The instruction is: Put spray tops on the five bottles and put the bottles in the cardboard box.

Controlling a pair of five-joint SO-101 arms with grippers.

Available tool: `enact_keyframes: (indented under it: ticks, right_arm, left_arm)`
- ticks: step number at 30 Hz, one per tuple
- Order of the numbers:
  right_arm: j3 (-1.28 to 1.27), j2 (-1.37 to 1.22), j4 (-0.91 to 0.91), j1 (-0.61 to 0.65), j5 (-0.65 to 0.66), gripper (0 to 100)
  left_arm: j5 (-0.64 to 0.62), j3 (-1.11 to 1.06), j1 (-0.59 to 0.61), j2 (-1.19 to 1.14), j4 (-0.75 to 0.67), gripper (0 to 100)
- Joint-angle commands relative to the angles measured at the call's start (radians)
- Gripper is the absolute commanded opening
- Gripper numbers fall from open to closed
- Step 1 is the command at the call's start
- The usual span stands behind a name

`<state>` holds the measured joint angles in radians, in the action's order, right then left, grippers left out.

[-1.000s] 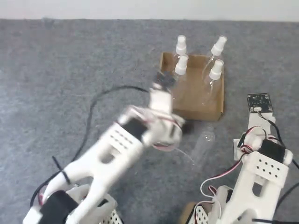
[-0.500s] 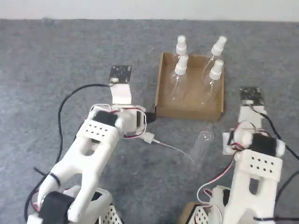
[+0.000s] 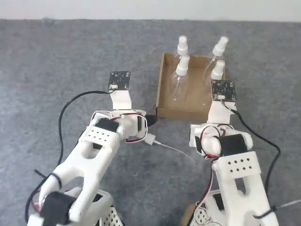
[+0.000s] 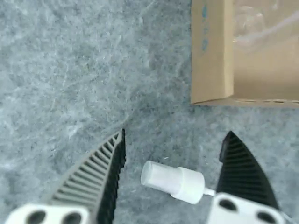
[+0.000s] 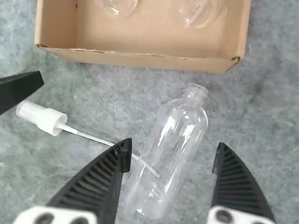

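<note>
Bottles [image 3: 180, 77] one to four stand capped in the cardboard box [image 3: 188, 113], the fifth bottle [image 5: 170, 149] lies bare on the table beside it under the right tool [image 5: 174, 144], jaws apart, its spray top [image 4: 175, 181] loose below the wide-open left tool [image 4: 176, 134], so one capping to go

Four capped bottles [image 3: 180, 80] in the one cardboard box [image 3: 183, 113], plus one open bottle [image 5: 175, 137] lying outside it, so five all told. Just one loose spray top [image 5: 41, 116]. Two arms as well: left arm [image 3: 96, 150] and right arm [image 3: 237, 165].
</note>
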<state>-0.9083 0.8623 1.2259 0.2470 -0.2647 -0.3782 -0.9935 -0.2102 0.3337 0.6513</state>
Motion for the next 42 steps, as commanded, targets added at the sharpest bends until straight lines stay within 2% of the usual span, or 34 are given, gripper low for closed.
enact_keyframes:
  ticks: [1, 4, 10, 21, 26, 29, 33, 42]
  right_arm:
    - [-0.015, 0.001, -0.051, 0.005, -0.018, 24.2]
    - [-0.023, -0.048, -0.062, 0.005, -0.020, 24.2]
    - [-0.025, -0.082, -0.062, 0.004, -0.017, 24.2]
    - [-0.028, -0.091, -0.062, 0.004, -0.014, 24.2]
    - [-0.028, -0.091, -0.062, 0.004, -0.014, 24.2]
    - [-0.028, -0.091, -0.062, 0.004, -0.014, 24.2]
    - [-0.029, -0.091, -0.061, 0.002, -0.014, 24.2]
    - [-0.029, -0.091, -0.059, 0.002, -0.014, 24.2]
  left_arm:
    - [-0.011, 0.065, -0.006, -0.115, -0.028, 24]
    - [-0.011, 0.139, -0.006, -0.236, 0.008, 21]
    - [-0.005, 0.308, -0.006, -0.348, 0.236, 21]
    - [-0.003, 0.357, 0.066, -0.158, 0.407, 21]
    - [-0.003, 0.309, 0.003, -0.138, 0.391, 22]
    - [-0.008, 0.300, -0.032, -0.169, 0.354, 26]
    - [-0.006, 0.303, -0.104, -0.226, 0.397, 27]
    - [-0.003, 0.314, -0.112, -0.374, 0.364, 27]
